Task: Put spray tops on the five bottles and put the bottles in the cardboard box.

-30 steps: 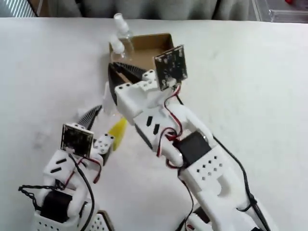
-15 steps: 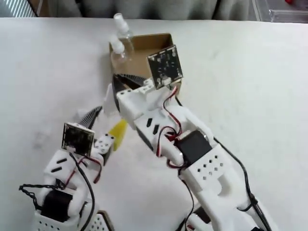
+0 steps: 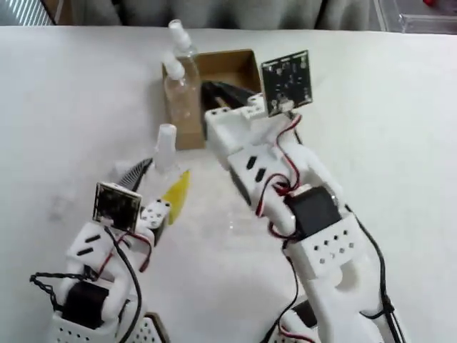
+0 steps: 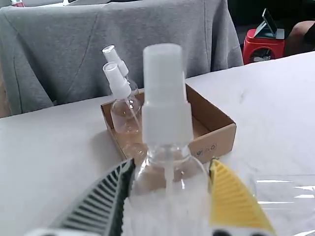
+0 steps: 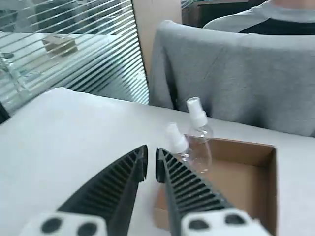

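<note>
The left pincer (image 4: 172, 167) is closed on a clear bottle (image 4: 167, 172), its dark finger (image 4: 106, 206) against one side of the body and its yellow finger (image 4: 231, 201) against the other. The bottle stands upright and has a white spray top (image 4: 165, 93) on its neck. In the high view, this left pincer (image 3: 166, 171) and bottle (image 3: 166, 146) are toward the middle of the surface (image 3: 385, 107), just beside the near-left corner of the cardboard box (image 3: 225, 68). I cannot tell whether the bottle's base touches the surface.

The right pincer (image 5: 150, 150) is almost closed, with a thin slit between its two dark fingers (image 5: 182, 182), and it holds nothing. From above, the right pincer (image 3: 211, 88) hangs over the open box, with its tips pointing at the box's left wall.

The box lies close to the far edge of the surface, about midway along it. Two more bottles with spray tops on are at the box's far-left corner. The nearer one (image 3: 177, 89) stands inside against the left wall. The farther one (image 3: 182, 44) is at the far rim, and whether it is inside or just behind the box is unclear. The right wrist view shows both bottles (image 5: 199, 135) (image 5: 178, 145) upright and touching.
</note>
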Controlling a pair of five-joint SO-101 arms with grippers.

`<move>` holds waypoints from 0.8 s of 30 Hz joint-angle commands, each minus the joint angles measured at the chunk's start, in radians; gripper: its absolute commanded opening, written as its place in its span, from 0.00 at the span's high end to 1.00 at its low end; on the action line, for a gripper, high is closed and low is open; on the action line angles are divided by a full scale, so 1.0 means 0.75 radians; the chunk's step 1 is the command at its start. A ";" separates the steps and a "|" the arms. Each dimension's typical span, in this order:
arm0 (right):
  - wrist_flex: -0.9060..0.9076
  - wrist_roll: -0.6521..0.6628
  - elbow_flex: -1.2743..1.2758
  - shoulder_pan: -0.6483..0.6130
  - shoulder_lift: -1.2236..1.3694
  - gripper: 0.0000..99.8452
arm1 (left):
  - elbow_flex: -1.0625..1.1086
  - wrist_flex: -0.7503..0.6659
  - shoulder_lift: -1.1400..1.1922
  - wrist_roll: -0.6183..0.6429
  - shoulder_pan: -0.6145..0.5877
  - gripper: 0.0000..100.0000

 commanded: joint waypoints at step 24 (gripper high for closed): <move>0.457 0.585 -0.569 0.386 0.985 0.85 | 0.051 -0.196 0.001 0.020 -0.118 0.98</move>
